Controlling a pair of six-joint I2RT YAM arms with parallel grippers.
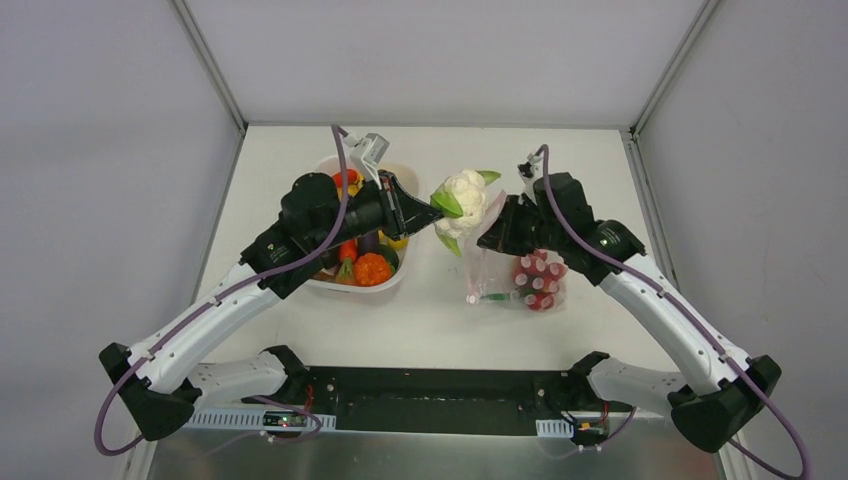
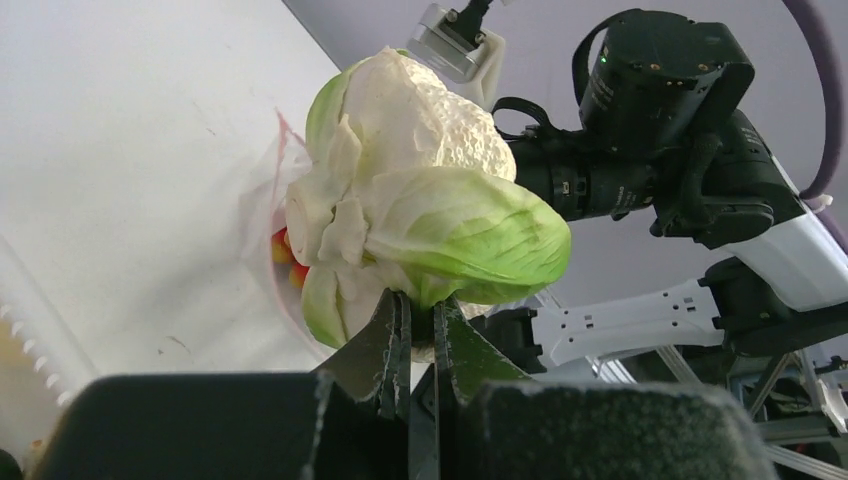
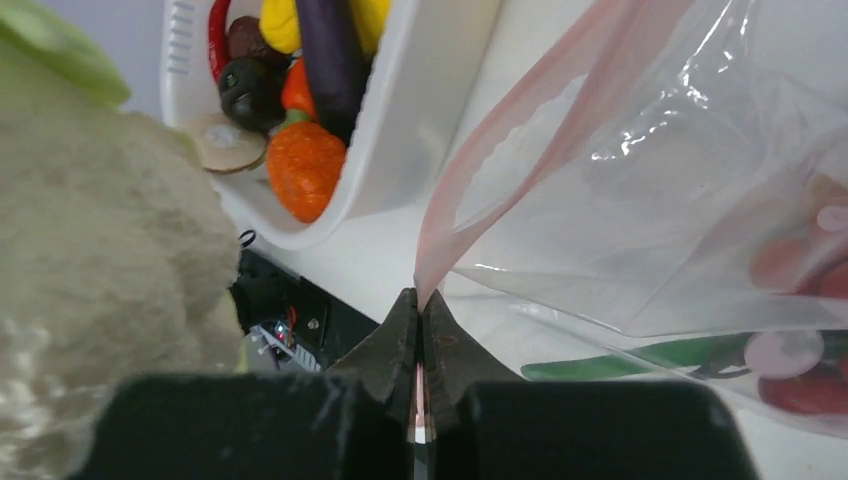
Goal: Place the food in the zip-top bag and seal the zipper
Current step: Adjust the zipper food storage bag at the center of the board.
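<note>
The food in play is a toy cauliflower, clamped by one green leaf between the closed fingers of the left gripper and held in the air, its head pointing away from the tool toward the right arm. The right gripper is pinched shut on the pink zipper, lifting that edge of the zip-top bag, which lies right of the worktop's middle with red pieces inside. The mouth appears to sit just right of and below the cauliflower. The white tub stands left of middle.
</note>
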